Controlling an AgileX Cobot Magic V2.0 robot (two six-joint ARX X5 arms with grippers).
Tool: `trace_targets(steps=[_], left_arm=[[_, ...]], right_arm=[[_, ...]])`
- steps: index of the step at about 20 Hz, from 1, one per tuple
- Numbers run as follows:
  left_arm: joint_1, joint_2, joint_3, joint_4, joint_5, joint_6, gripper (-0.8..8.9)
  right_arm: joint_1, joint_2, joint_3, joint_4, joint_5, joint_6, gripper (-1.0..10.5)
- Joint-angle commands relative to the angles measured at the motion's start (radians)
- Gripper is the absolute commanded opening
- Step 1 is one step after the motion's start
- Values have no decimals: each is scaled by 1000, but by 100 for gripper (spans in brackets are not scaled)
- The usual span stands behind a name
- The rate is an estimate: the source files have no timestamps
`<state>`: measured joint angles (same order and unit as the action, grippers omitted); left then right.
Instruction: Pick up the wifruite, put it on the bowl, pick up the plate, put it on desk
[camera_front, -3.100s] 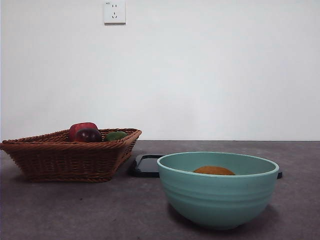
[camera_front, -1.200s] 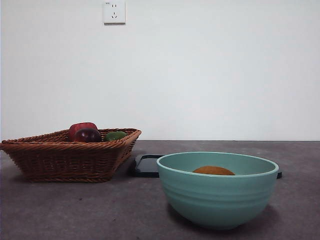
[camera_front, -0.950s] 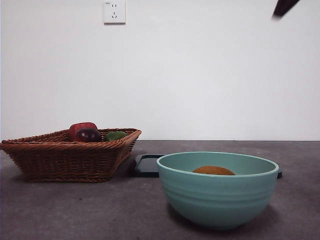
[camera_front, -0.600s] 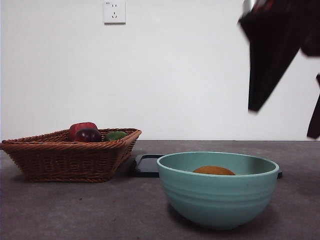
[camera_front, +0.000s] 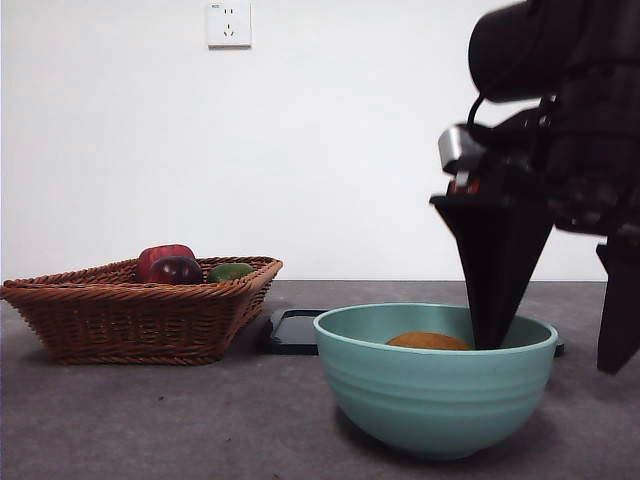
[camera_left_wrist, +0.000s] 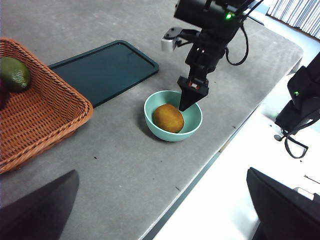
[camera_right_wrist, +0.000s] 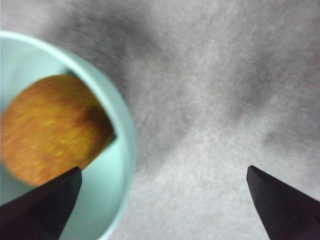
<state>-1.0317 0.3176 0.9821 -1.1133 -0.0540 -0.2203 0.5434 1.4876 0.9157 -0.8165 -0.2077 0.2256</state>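
The orange-brown wifruite (camera_front: 427, 341) lies inside the teal bowl (camera_front: 435, 395) on the dark desk (camera_front: 200, 420). It also shows in the left wrist view (camera_left_wrist: 168, 118) and large in the right wrist view (camera_right_wrist: 47, 127). My right gripper (camera_front: 555, 350) is open and empty, low over the bowl's right rim (camera_right_wrist: 122, 135), one jaw inside the bowl beside the fruit and one outside. My left gripper (camera_left_wrist: 161, 172) is open and empty, high above the table's front. The flat black plate (camera_left_wrist: 102, 70) lies on the desk behind the bowl.
A wicker basket (camera_front: 130, 310) stands at the left with a red fruit (camera_front: 165, 257), a dark purple fruit (camera_front: 178, 270) and a green fruit (camera_left_wrist: 14, 73). The table's front edge (camera_left_wrist: 200, 175) runs close by the bowl.
The right arm came into the front view from the upper right and dropped down to the bowl's right rim. The fruit, bowl, plate and basket have not moved.
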Motion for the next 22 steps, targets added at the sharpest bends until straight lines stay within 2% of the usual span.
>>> trace_targets(steps=[1, 5, 8, 11, 16, 22], left_arm=[[-10, 1, 10, 14, 2, 3, 563], [-10, 1, 10, 14, 2, 3, 563], [-10, 1, 10, 14, 2, 3, 563], [-10, 1, 10, 13, 2, 2, 563], [-10, 1, 10, 14, 2, 2, 563], [-10, 1, 10, 13, 2, 2, 563]], right_arm=[[9, 44, 16, 16, 0, 10, 413], [17, 61, 16, 45, -2, 12, 250], [21, 61, 16, 58, -2, 42, 112], [26, 61, 16, 66, -1, 70, 29], [26, 61, 87, 12, 1, 75, 11], [2, 129, 311, -101, 52, 51, 11]])
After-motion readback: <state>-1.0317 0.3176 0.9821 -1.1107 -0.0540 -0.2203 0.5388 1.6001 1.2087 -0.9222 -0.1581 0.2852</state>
